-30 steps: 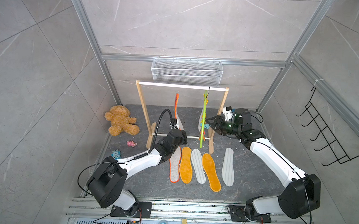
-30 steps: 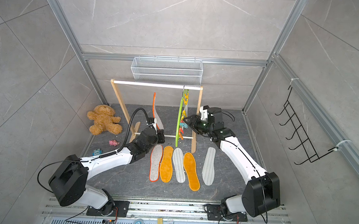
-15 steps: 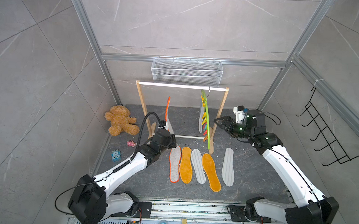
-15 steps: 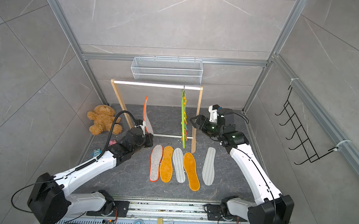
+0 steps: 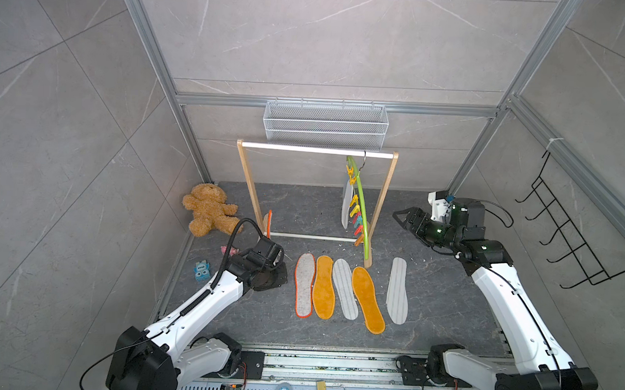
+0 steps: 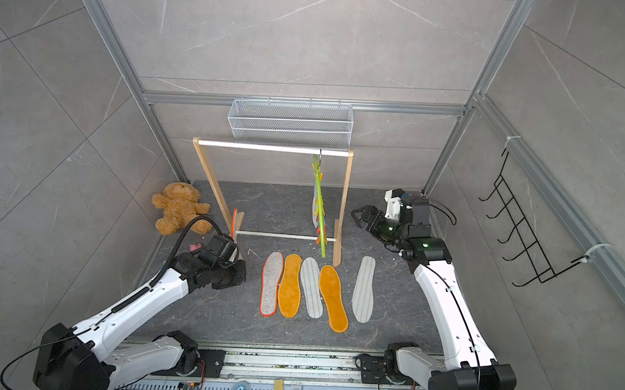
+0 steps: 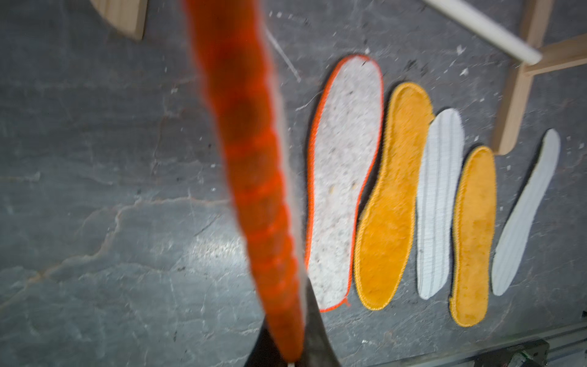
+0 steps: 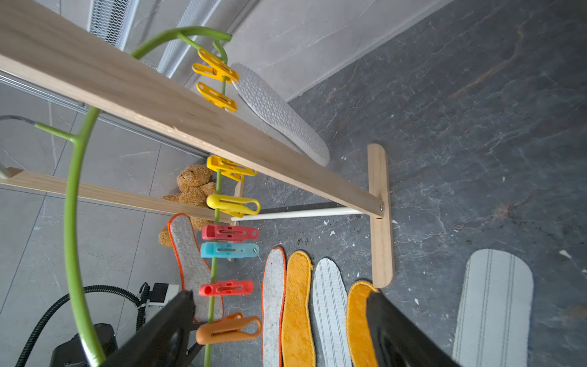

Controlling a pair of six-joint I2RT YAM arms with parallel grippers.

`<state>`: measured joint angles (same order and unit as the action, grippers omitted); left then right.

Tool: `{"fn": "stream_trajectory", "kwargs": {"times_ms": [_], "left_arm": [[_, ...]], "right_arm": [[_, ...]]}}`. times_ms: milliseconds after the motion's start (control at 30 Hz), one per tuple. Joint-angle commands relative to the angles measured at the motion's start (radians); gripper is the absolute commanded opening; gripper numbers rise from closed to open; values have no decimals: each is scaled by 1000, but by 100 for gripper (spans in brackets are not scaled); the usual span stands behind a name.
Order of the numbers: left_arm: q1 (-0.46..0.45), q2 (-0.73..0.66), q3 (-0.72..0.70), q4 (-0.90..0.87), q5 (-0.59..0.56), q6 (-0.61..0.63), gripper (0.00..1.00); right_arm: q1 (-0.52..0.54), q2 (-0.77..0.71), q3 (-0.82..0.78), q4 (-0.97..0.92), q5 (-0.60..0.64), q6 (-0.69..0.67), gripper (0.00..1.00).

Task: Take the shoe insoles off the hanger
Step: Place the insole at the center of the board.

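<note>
The white insole (image 8: 279,111) on the hanger (image 8: 71,203) looks light and floppy (pinch its free end); right fingers (image 8: 171,321) are apart, left fingers (image 7: 317,343) clamped on the orange-rimmed insole (image 7: 251,152).

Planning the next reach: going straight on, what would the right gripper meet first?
Probably the wooden post nearest the right gripper, with the hanger just beyond; depth is unclear.

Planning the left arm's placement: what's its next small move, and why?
Probably lower the left gripper and lay its orange-rimmed felt insole flat beside the matching insole on the floor. The fingers are shut on it, edge-up by the rack's foot; its match already lies flat.
</note>
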<state>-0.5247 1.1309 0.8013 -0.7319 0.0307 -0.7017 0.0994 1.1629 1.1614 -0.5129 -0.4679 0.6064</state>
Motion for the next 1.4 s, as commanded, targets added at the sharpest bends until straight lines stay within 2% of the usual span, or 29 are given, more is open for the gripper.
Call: {"fn": "stream_trajectory", "kwargs": {"times_ms": [0, 133, 300, 733, 1300, 1333, 1367], "left_arm": [[-7, 8, -34, -122, 22, -45, 0], [-41, 51, -40, -151, 24, -63, 0], [-87, 179, -7, -193, 33, -55, 0], [-94, 326, 16, -126, 91, -78, 0], [-115, 367, 31, -100, 93, -44, 0], [-118, 362, 30, -101, 94, -45, 1], [-122, 358, 30, -103, 93, -44, 7]], "right_arm": [[-2, -20, -54, -16, -27, -30, 87], [0, -34, -111, 2, -35, -31, 87], [0, -50, -151, 22, -35, -27, 87], [-2, -83, -211, 61, -41, -16, 87], [-4, -63, -244, 116, -69, 18, 88], [-4, -62, -243, 118, -68, 19, 88], [-6, -58, -241, 120, -68, 21, 88]]}}
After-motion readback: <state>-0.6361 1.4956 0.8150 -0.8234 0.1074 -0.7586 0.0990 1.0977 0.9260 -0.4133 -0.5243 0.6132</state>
